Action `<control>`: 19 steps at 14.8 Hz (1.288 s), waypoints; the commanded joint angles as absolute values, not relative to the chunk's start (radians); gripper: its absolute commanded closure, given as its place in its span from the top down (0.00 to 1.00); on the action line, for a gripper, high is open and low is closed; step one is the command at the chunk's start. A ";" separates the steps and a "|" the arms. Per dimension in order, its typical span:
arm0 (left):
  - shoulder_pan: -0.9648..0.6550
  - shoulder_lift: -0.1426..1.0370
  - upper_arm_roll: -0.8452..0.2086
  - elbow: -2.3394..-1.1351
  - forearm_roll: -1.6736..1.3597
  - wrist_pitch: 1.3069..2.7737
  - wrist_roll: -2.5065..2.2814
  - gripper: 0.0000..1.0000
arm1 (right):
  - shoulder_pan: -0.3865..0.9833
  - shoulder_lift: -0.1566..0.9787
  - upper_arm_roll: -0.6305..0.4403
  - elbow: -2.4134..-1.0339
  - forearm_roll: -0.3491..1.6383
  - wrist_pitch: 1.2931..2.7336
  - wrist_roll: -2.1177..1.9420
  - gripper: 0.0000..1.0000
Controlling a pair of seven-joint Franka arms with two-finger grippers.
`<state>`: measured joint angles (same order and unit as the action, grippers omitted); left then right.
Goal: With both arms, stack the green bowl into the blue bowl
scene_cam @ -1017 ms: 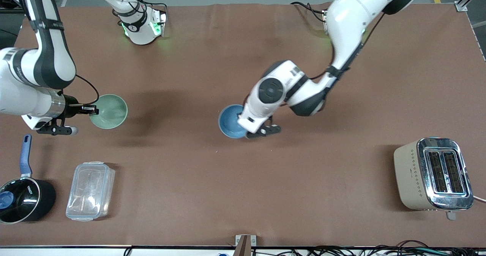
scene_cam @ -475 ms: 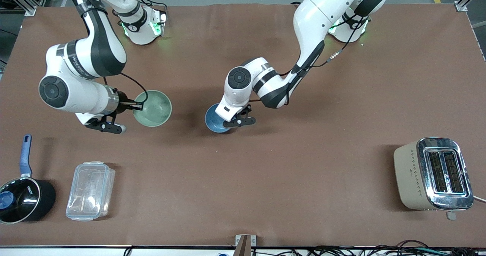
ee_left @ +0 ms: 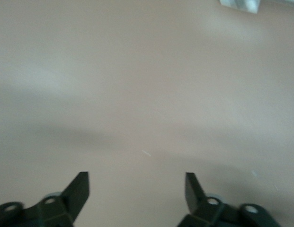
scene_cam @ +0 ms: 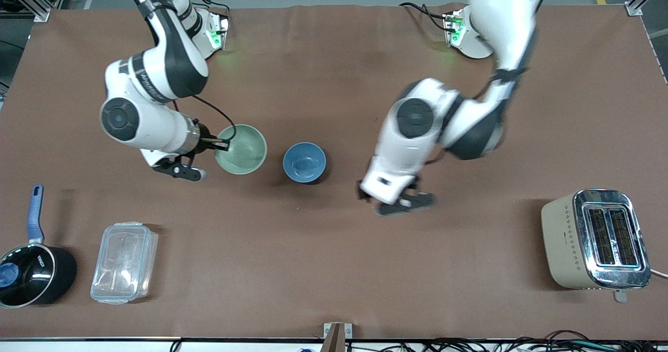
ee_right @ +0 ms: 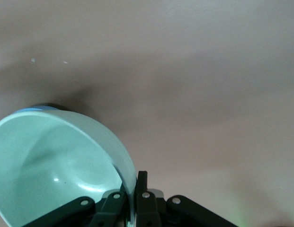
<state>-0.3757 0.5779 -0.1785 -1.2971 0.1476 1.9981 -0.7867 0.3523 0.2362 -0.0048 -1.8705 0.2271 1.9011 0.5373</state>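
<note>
Right gripper (scene_cam: pixel 222 144), left-center of the front frame, pinches the rim of the green bowl (scene_cam: pixel 241 149). The right wrist view confirms it: one finger inside the wall, one outside, at the bottom of that frame (ee_right: pixel 132 201). The green bowl sits at center-left, just beside the blue bowl (scene_cam: pixel 305 162), not touching it. It looks lifted off the table (scene_cam: pixel 334 268), though its height is hard to judge.

The blue bowl stands upright and empty at frame center, on the brown table, nothing holding it.

Left gripper (scene_cam: pixel 399 201), right of center in the front frame, is over bare table, apart from the blue bowl. The left wrist view shows its fingers spread wide with nothing between them (ee_left: pixel 136 185), only tabletop below.

Handling, as a guess: the green bowl looks like glazed ceramic or hard plastic, so rigid, glossy and slippery. A rim pinch on one side means the bowl can swing or tilt at the grip, and in the right wrist view it already reads as tilted. The rim is the only real hold, since the body is too wide for the fingers. It is probably light enough for one gripper. Drop it and it could chip or clatter, so lower it gently.

The bowls look similar in size, so nesting needs good centring, or it sits cocked on the blue rim.

Also there: toaster (scene_cam: pixel 595 239) at lower right, clear container (scene_cam: pixel 124 262) and saucepan (scene_cam: pixel 32 268) at lower left.
</note>
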 commanded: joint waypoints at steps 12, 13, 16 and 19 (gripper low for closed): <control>-0.043 0.126 -0.180 -1.396 0.106 1.611 -0.142 1.00 | 0.581 0.394 -0.017 -1.928 0.255 2.256 0.801 0.01; -0.034 0.083 -0.149 -1.440 0.077 1.611 -0.097 1.00 | 0.581 0.394 -0.017 -1.943 0.255 2.281 0.801 0.01; -0.066 -0.014 -0.046 -1.523 0.029 1.568 -0.045 1.00 | 0.584 0.402 -0.017 -1.945 0.255 2.290 0.801 0.02; -0.066 -0.041 -0.028 -1.525 0.021 1.532 -0.043 1.00 | 0.592 0.410 -0.017 -1.945 0.255 2.295 0.801 0.05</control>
